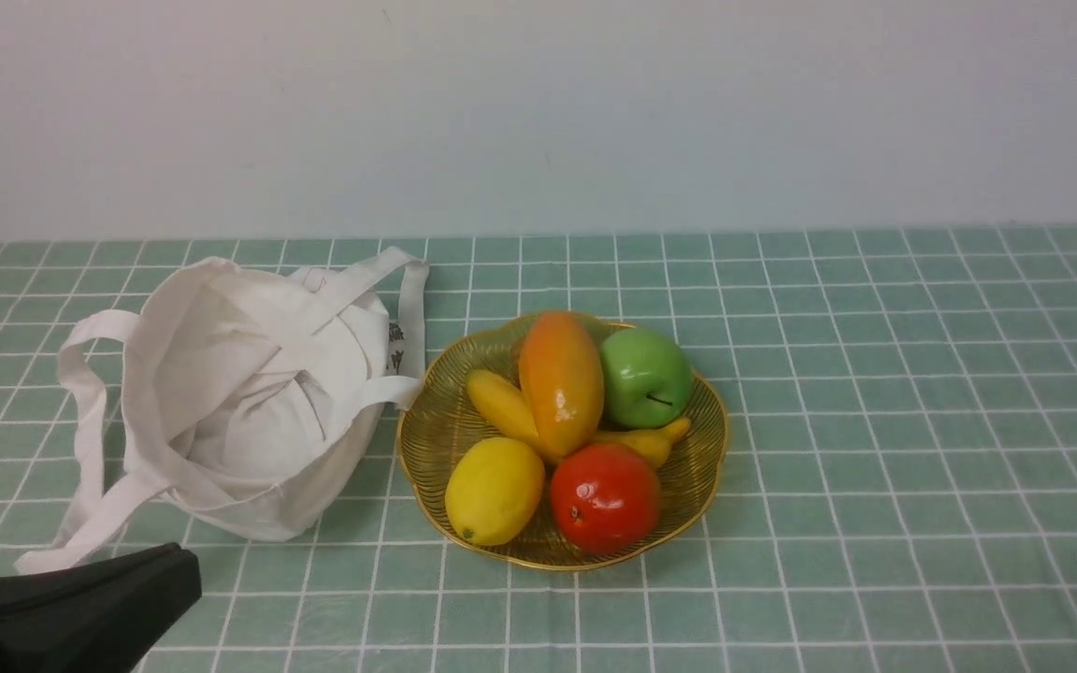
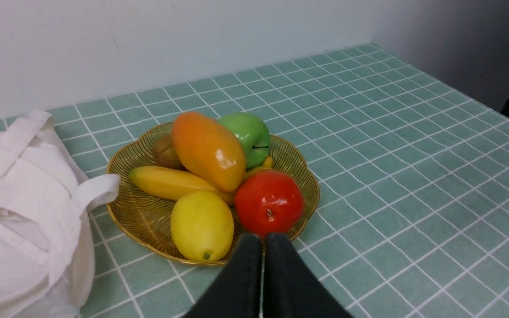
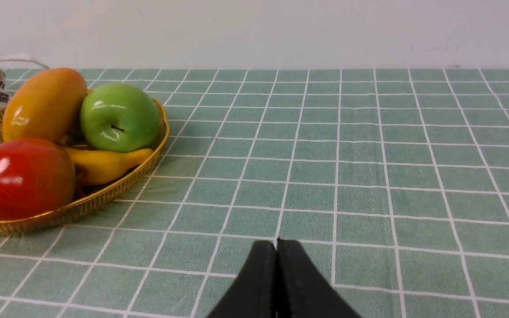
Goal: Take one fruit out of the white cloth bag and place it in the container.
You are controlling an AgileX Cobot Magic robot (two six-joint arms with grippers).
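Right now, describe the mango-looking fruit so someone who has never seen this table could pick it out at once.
On the green checked tablecloth, a gold wire dish sits just right of the white cloth bag. The fruit lies at the dish's back middle, propped over a banana beside a green apple. It alone is a long glossy oval, orange fading to yellow-green at its ends.
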